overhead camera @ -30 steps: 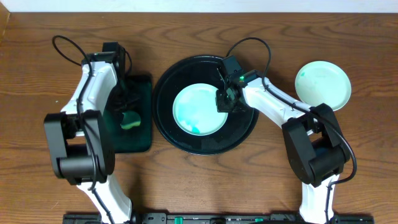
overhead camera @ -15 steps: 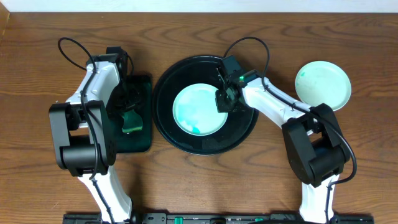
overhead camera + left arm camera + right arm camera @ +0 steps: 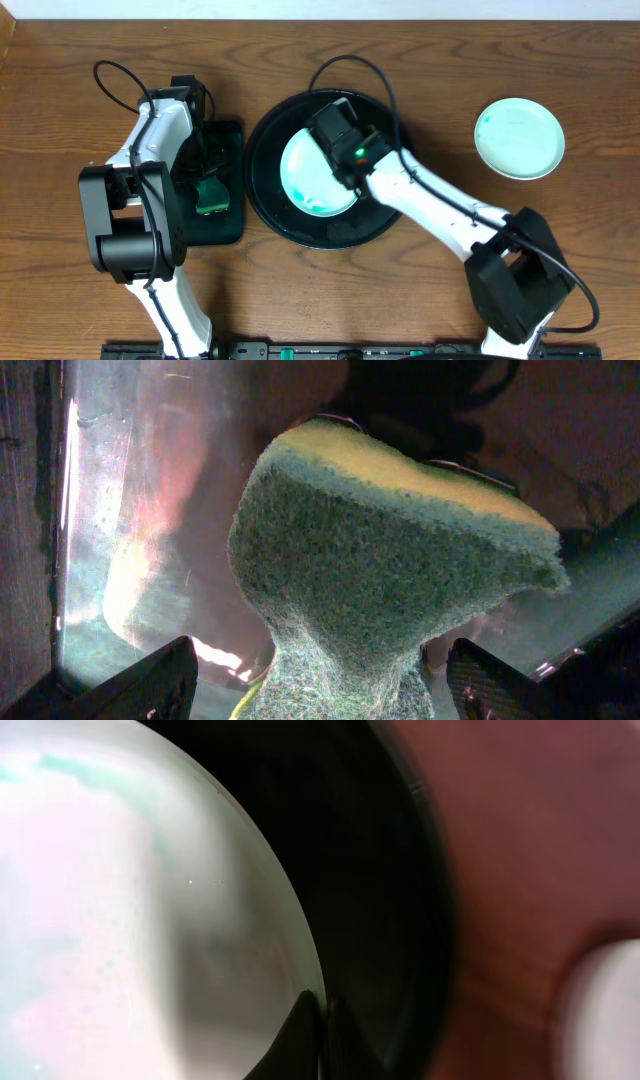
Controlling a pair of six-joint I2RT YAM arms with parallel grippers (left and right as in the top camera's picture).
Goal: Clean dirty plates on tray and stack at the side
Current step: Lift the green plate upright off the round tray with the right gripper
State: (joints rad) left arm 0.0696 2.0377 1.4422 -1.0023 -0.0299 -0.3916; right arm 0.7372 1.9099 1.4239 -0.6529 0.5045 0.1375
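Smeared plate (image 3: 303, 182) lay mid black tray (image 3: 262, 150). Right gripper (image 3: 322, 1025) nipped its rim near 2 o'clock, jaws almost together. Left gripper (image 3: 320, 685) stood open around sponge (image 3: 390, 560) at tray's 9 o'clock. Risk: the thin hold on a glossy rim could slip on lifting and drop the plate.

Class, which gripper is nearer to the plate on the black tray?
Right. The right gripper pinches the plate at its rim, over the black tray. The left gripper is open around a sponge in the green tray, beside it.
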